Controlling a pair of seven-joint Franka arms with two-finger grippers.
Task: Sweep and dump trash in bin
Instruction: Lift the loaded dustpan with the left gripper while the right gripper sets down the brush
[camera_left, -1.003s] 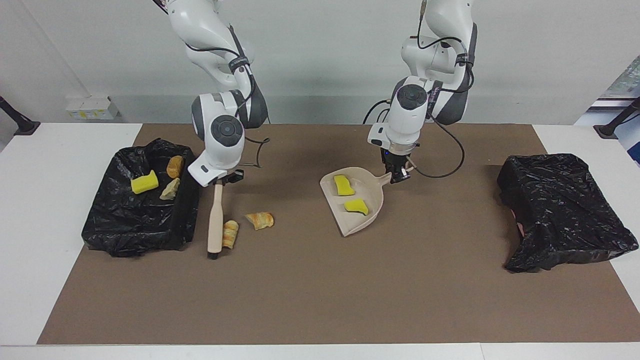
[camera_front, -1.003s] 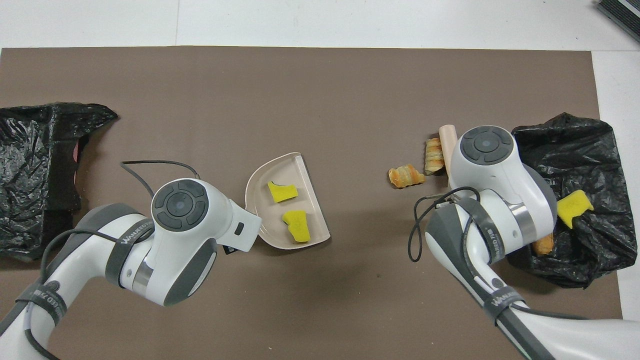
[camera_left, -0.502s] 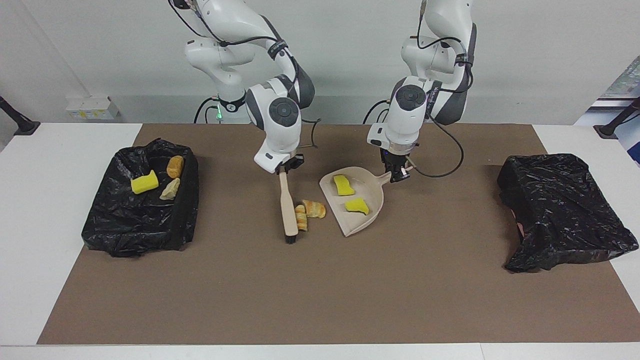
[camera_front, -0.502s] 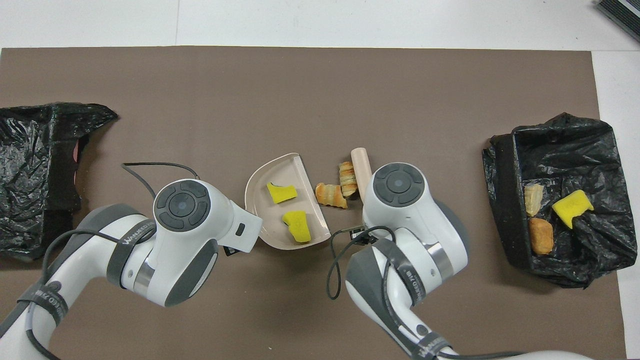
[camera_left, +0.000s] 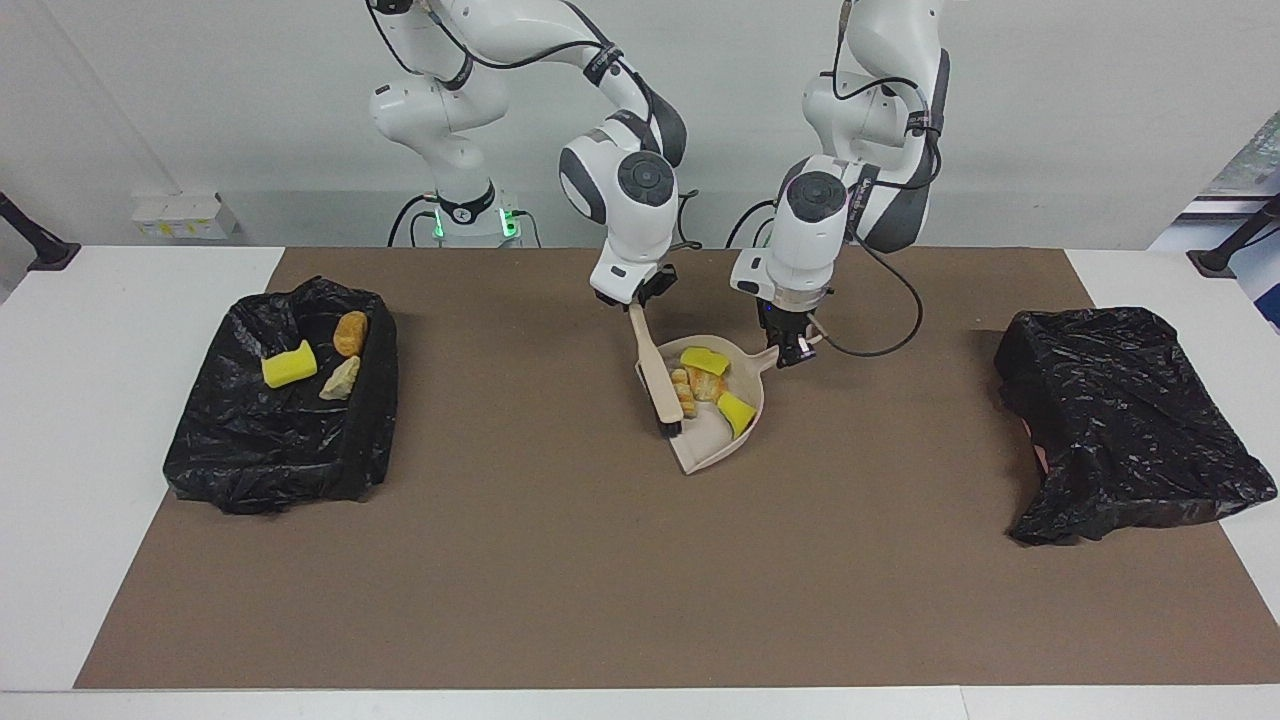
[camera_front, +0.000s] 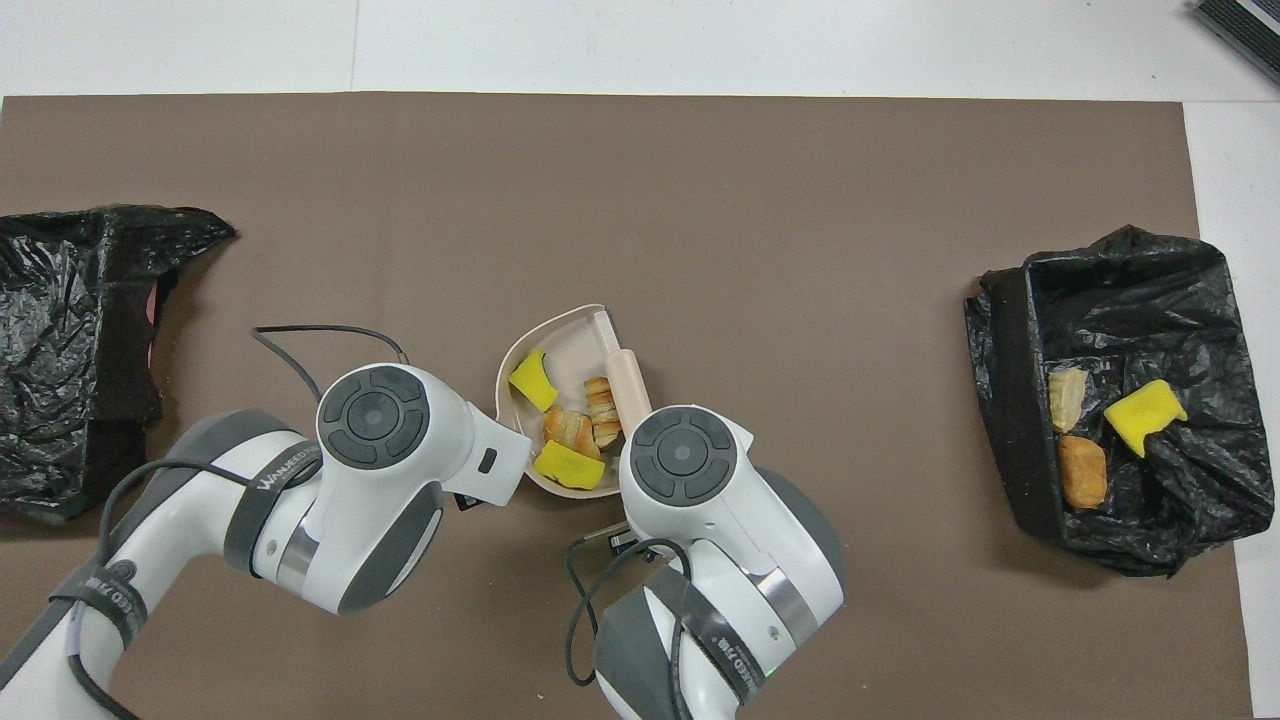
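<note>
Trash sits in two places: four scraps (camera_left: 705, 380) lie in the beige dustpan (camera_left: 722, 440) at the middle of the brown mat (camera_left: 600, 580), two yellow sponge chunks and two bread pieces, and three more (camera_left: 320, 365) rest in the black-lined bin (camera_left: 275, 460) toward the right arm's end of the table. Right hand (camera_left: 640, 300) is clamped on the brush (camera_left: 655, 375), whose bristles stand at the dustpan's open lip. Left hand (camera_left: 795, 350) grips the dustpan's handle. A second black bag (camera_left: 1130, 420) lies toward the left arm's end.
</note>
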